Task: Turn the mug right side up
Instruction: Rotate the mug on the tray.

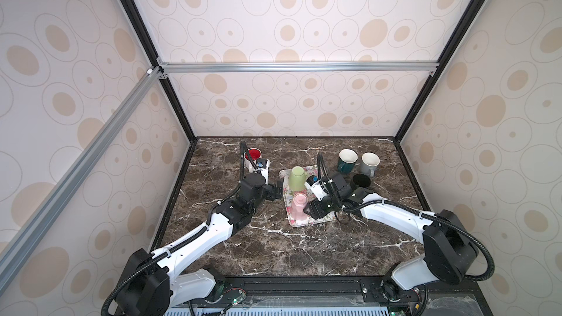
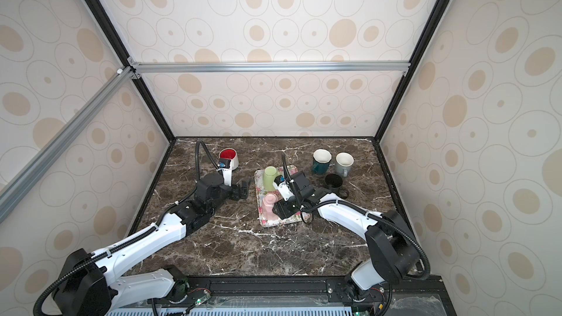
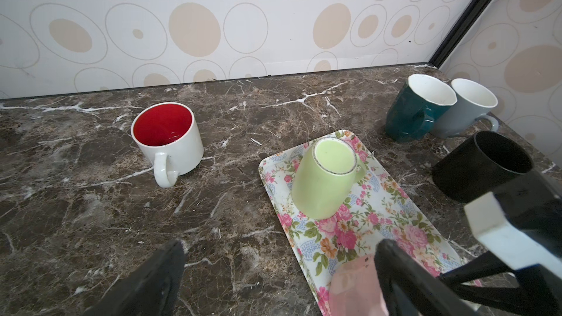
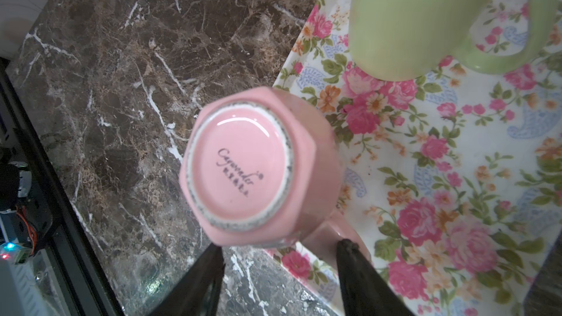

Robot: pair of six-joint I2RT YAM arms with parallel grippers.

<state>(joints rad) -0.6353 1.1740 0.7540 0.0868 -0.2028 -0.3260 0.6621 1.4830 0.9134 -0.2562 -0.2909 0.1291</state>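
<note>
On the near end of the floral plastic tray (image 4: pixel 456 162): pink faceted ceramic mug (image 4: pixel 240 162), upside down | right pincer (image 4: pixel 279 249) open at its handle (image 4: pixel 336 229) | left pincer (image 3: pixel 281 244) open, empty | likely rigid, slick, breakable; grasp handle

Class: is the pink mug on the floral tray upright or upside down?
Upside down: the pink mug shows its stamped base facing up.

Lab booth (aluminium frame (image 1: pixel 298 66), wallpapered panels (image 1: pixel 273 10))
</note>
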